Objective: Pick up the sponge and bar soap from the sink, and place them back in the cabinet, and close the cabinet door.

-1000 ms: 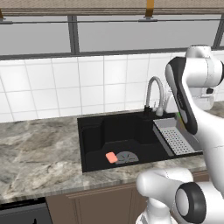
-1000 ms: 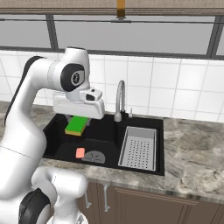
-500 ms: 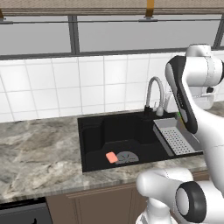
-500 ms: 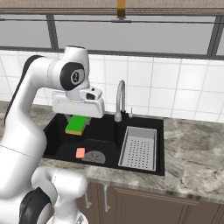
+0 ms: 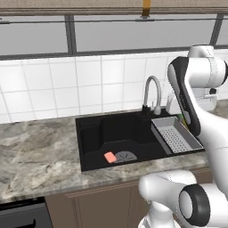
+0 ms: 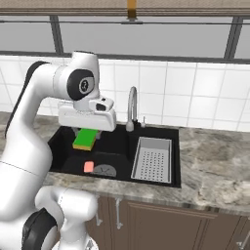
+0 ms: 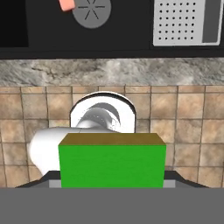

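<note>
My gripper (image 6: 86, 137) is shut on the sponge (image 6: 85, 139), a green-topped block over a yellow layer, and holds it in the air in front of the counter. In the hand view the sponge (image 7: 112, 165) sits between the fingertips. The pink bar soap (image 6: 88, 166) lies on the basin floor beside the round drain, also visible in the left base view (image 5: 109, 156) and at the hand view's top edge (image 7: 66, 4). A brown cabinet and its doors are in view below the counter.
A curved chrome faucet (image 6: 132, 105) rises behind the basin. A grey perforated rack (image 6: 152, 158) fills the sink's right part. Grey marbled counter (image 5: 35, 151) lies on both sides, with a tiled wall and a window behind.
The gripper has risen very slightly with the sponge in it. The bar soap has not moved.
</note>
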### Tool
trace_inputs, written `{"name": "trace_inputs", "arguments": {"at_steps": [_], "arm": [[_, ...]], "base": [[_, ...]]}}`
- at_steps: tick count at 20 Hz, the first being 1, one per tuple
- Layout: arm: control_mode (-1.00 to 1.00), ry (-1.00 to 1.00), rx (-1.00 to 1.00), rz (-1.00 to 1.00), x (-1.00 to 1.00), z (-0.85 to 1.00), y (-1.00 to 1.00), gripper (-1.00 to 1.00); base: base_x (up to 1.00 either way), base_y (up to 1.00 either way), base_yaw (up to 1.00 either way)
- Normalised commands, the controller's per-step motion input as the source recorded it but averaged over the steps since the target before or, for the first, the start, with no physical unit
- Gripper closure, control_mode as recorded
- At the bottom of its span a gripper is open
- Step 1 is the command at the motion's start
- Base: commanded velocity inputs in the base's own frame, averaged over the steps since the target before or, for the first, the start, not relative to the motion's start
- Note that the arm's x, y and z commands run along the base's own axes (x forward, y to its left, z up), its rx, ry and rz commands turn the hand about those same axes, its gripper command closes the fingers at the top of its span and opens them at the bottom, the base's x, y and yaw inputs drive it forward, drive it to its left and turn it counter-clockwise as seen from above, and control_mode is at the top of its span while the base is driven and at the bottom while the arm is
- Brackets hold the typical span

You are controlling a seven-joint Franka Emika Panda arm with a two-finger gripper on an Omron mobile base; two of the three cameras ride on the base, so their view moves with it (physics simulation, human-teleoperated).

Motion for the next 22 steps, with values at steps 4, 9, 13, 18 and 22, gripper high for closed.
{"name": "trace_inputs", "arguments": {"at_steps": [4,9,13,18,22], "arm": [[1.0,0.0,0.0,0.0,0.0,0.0,0.0,1.0],[1.0,0.0,0.0,0.0,0.0,0.0,0.0,1.0],[1.0,0.0,0.0,0.0,0.0,0.0,0.0,1.0],[1.0,0.0,0.0,0.0,0.0,0.0,0.0,1.0],[1.0,0.0,0.0,0.0,0.0,0.0,0.0,1.0]], "base": [[-0.53,0.0,-0.22],[-0.4,-0.04,-0.27],[-0.23,0.0,-0.32],[-0.02,0.0,-0.36],[0.0,0.0,-0.41]]}}
